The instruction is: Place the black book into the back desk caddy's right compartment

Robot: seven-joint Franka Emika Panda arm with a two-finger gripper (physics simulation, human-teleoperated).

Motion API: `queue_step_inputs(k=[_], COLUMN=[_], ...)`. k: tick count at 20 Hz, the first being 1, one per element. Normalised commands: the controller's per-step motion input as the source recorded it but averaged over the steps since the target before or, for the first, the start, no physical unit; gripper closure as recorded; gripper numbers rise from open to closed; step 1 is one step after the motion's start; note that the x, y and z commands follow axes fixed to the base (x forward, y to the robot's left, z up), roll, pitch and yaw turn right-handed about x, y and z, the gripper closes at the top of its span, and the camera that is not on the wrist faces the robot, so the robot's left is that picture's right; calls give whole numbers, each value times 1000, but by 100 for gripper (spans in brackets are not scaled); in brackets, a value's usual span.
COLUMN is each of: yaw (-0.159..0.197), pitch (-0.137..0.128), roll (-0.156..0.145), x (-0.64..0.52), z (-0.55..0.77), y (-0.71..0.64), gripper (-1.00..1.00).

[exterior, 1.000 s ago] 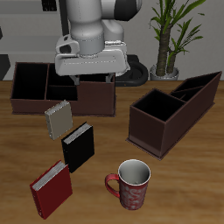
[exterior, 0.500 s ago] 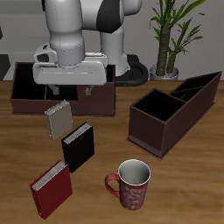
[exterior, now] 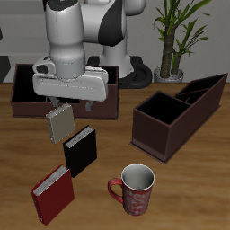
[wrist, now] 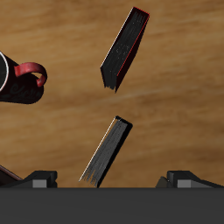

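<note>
The black book stood upright on the table between the red book and the grey-tan book, apart from both. The gripper hung above the grey-tan book, holding nothing; it was open. The wrong book could be gripped. Behind stood the back desk caddy. No writing was readable.

Much of the back desk caddy is hidden by the arm, and the mug is cut off in the wrist view.
</note>
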Motion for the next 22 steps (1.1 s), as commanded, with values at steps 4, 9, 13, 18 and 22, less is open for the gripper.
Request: queue_step_inputs(k=[4,9,13,18,22], yaw=[-91,-98,-80,-73,-53], pitch=[-13,-24,-13,-18,-20], roll=[-23,-41,-27,-21,4], x=[76,29,35,18,21], z=[-275,-277,-329,-279,-289], y=[48,-171,-110,11,112], gripper=[-100,-100,-100,-100,-100])
